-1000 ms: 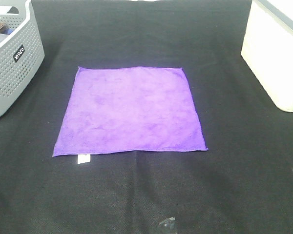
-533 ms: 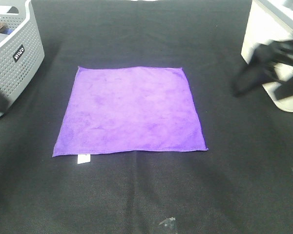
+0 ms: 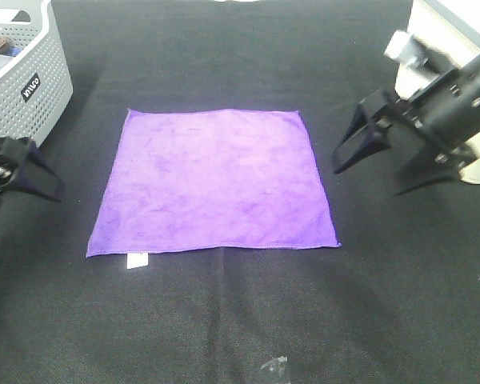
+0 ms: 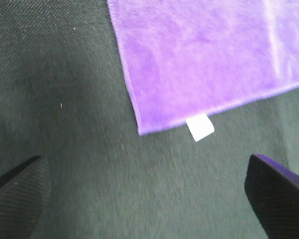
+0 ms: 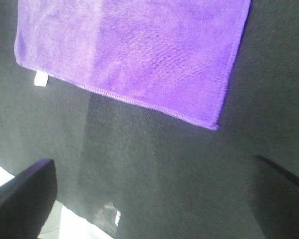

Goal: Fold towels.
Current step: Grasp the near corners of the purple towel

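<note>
The purple towel (image 3: 212, 180) lies flat and spread out square in the middle of the black table, with its white tag (image 3: 137, 260) at the near left corner. My left gripper (image 3: 24, 204) is open and empty, left of the towel's left edge. My right gripper (image 3: 366, 182) is open and empty, just right of the towel's right edge. The left wrist view shows the towel's near left corner (image 4: 209, 55) and the tag (image 4: 200, 127) ahead of the open gripper (image 4: 145, 159). The right wrist view shows the towel's near edge (image 5: 134, 50) and the tag (image 5: 40, 78) beyond the open gripper (image 5: 153, 159).
A grey perforated basket (image 3: 24, 88) stands at the back left, close behind my left gripper. A white box (image 3: 448, 88) stands at the back right, behind my right arm. A small shiny scrap (image 3: 274, 366) lies near the front edge.
Both arms have come into the high view. The right gripper moved in from the right towards the towel, and the left gripper appeared at the left edge. The towel has not moved.
</note>
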Available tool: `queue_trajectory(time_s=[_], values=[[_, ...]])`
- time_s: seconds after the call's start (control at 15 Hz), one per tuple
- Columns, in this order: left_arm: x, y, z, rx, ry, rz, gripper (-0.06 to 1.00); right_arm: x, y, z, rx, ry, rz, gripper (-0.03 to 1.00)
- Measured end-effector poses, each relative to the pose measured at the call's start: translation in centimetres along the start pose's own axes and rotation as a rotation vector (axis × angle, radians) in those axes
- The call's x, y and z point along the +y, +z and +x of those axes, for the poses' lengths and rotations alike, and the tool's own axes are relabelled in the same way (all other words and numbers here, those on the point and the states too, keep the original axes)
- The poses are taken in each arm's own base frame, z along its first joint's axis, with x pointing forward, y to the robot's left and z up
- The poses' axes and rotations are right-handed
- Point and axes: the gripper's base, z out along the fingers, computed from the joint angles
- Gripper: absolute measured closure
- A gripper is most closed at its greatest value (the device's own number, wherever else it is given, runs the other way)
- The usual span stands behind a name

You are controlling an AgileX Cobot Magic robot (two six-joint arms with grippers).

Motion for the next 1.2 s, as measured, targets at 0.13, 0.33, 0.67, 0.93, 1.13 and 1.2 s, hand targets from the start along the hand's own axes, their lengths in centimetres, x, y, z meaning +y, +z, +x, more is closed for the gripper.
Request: queue_trajectory(time_s=[0.13,0.33,0.67,0.93,1.13,1.2], values=[[0.7,2.0,-1.3,0.046,-0.020,0.031,-0.04,-1.4,2.5,-0.2,0.036,0.038,-0.010,0.01],[-0.1,6.2,-2.9,0.138,0.019,0.064,-0.04,-3.5,6.0,-0.2,0.097,0.103,0.001,0.01],[0.8,9.8,-4.4,0.227,0.029,0.054,-0.04,-4.5,7.6,-0.9,0.086,0.137,-0.002,0.02],[1.2,10.6,-4.8,0.268,0.011,0.046,-0.03,-5.0,8.7,-1.1,0.064,0.152,-0.019,0.02],[1.3,10.9,-4.7,0.289,0.010,0.049,-0.03,-5.1,9.1,-1.4,0.050,0.186,-0.035,0.03],[1.3,10.9,-4.7,0.290,0.016,0.050,-0.03,-5.1,9.2,-1.4,0.050,0.190,-0.038,0.04]])
